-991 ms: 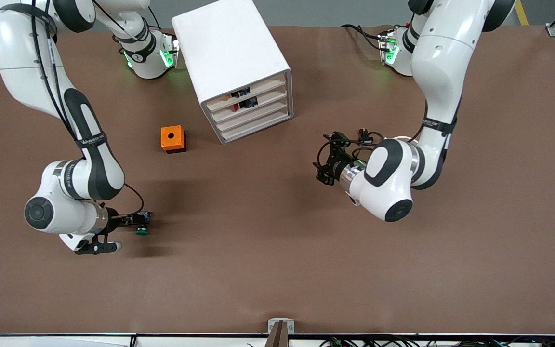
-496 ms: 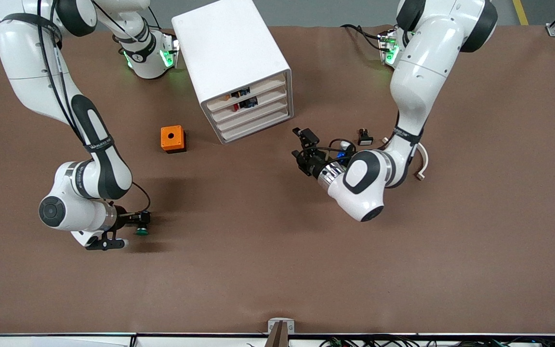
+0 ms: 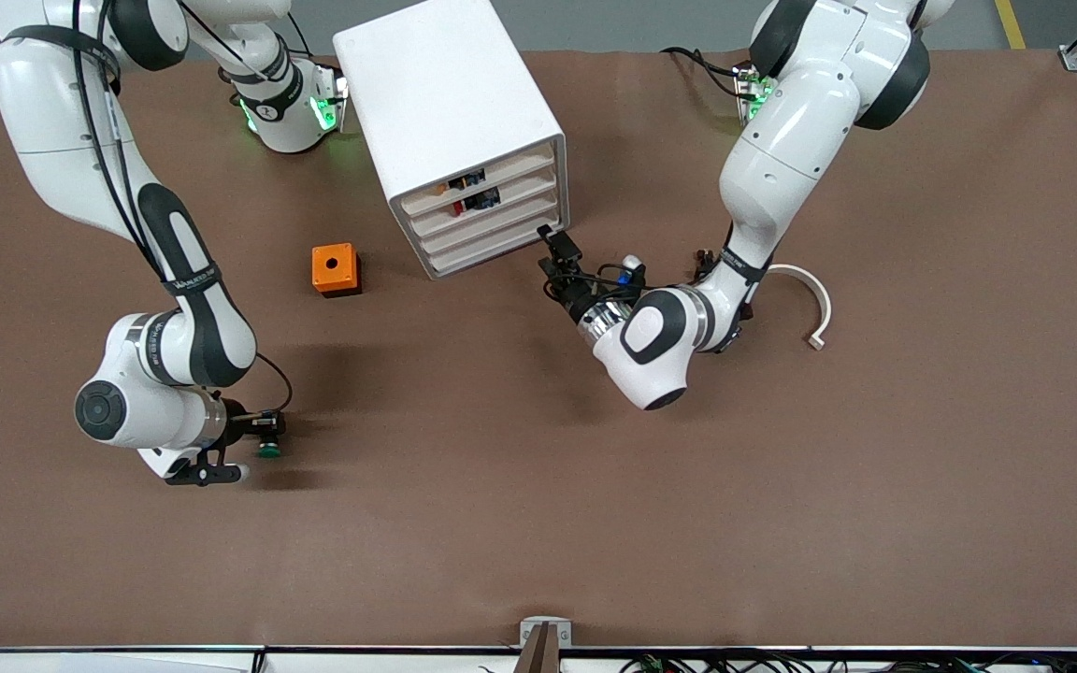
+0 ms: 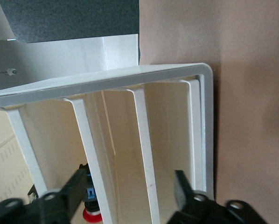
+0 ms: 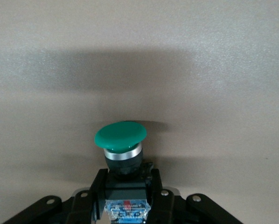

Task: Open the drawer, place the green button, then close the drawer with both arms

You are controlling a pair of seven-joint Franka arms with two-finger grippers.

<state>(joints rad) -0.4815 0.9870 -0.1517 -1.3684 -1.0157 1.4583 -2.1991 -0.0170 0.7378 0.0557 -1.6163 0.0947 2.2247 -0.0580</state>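
Brown matting covers the counter (image 3: pixel 520 486); items as follows.

Cabinet (image 3: pixel 450 112): white, boxy, four drawers, standing near the arm bases with its front angled toward the left arm's end. All fronts appear flush. The drawer (image 3: pixel 494 223), third down, is not yet pulled out.

Left gripper (image 3: pixel 552 245): at the cabinet's front corner, level with the lower drawers. In the left wrist view its fingers (image 4: pixel 75 189) stand apart, straddling the drawer fronts and gripping nothing, placed so, by my judgement, to catch a drawer lip for the pull.

Right gripper (image 3: pixel 263 425): low at the counter, toward the right arm's end, nearer the front camera than the orange cube (image 3: pixel 335 268). Its fingers (image 5: pixel 98 187) are clamped on the black body of the button (image 5: pixel 120 136), the green cap pointing away from the wrist and left free. Holding the body keeps the cap clear for release into the shallow drawer.

Also present: a curved white strip (image 3: pixel 805 299) near the left arm's elbow; a small black part (image 3: pixel 705 256) beside that arm, too hidden to identify.
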